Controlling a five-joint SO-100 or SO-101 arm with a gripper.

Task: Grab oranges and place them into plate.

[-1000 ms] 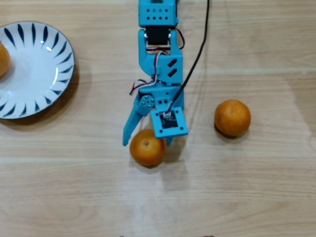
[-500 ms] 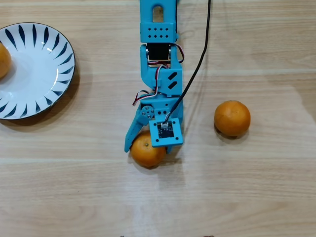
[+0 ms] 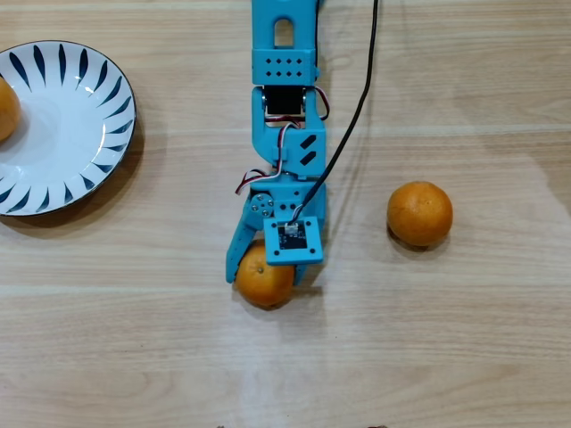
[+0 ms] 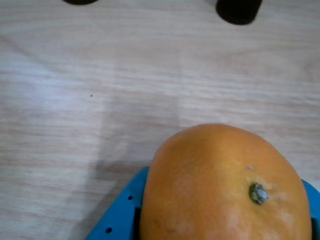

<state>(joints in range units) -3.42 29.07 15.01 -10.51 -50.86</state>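
In the overhead view an orange lies on the wooden table below the blue arm. My gripper has closed around it, the left finger touching its left side; the other finger's tip shows at its right side, below the wrist camera. In the wrist view this orange fills the lower frame, with blue jaw parts tight against both sides. A second orange rests to the right. The plate, white with dark blue strokes, sits at the upper left. A third orange lies on it at the frame edge.
A black cable runs down along the arm's right side. Two dark objects show at the top edge of the wrist view. Bare wooden tabletop spreads below and between the plate and the arm.
The gripper moved forward and down over the near orange. Its fingers narrowed onto the fruit, which was nudged slightly toward the bottom of the overhead view.
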